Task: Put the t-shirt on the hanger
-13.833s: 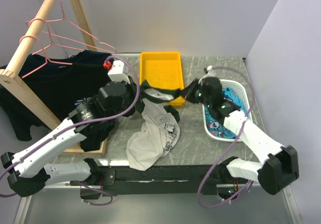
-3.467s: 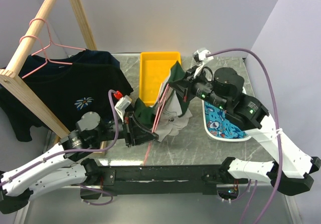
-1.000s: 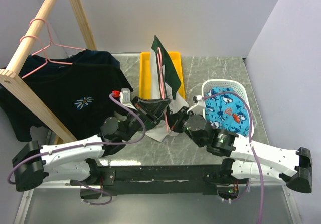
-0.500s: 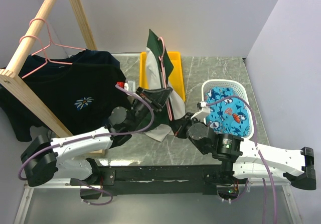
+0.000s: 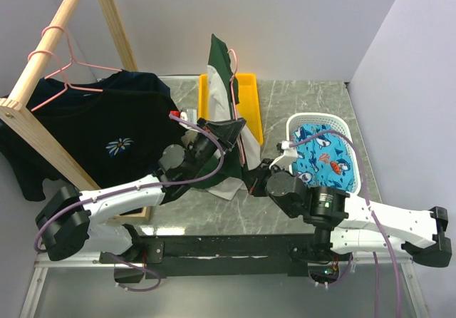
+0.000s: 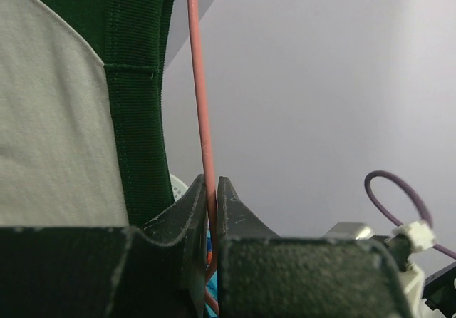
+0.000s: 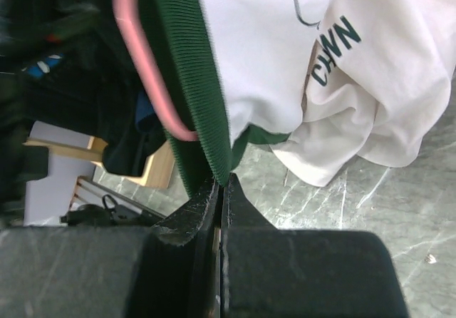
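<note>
So, starting at the near edge: the right gripper [image 5: 251, 180] is held well above mid-desk, and the right wrist view shows its jaws pinched shut on the green ribbed edge of the t-shirt [image 7: 263, 68], with the pink wire hanger [image 7: 146, 68] curving right beside that edge. A few seconds back that arm was about as high, holding the shirt further back, so it has taken a new grip, I'd guess to tug the fabric down over the wire. Just behind it, the left gripper [image 5: 226, 129] is clamped on the hanger [image 6: 201, 104], with the wire running straight up between the closed fingers and the shirt's green trim [image 6: 135, 132] just beside it. Further back, the t-shirt [image 5: 218, 68] and hanger [image 5: 233, 83] stand upright over the yellow tray [image 5: 249, 97] at the far edge. They've shifted a touch back in the last second, which is a big change from the heap on the desk earlier. The white basket [image 5: 313, 116] with the blue patterned cloth [image 5: 324, 157] sits toward the right edge, untouched. To me the shirt looks mostly on, but I can't tell if both shoulders are seated. The wooden rack [image 5: 42, 54] with the black daisy t-shirt [image 5: 107, 132] waits at the far left corner.
</note>
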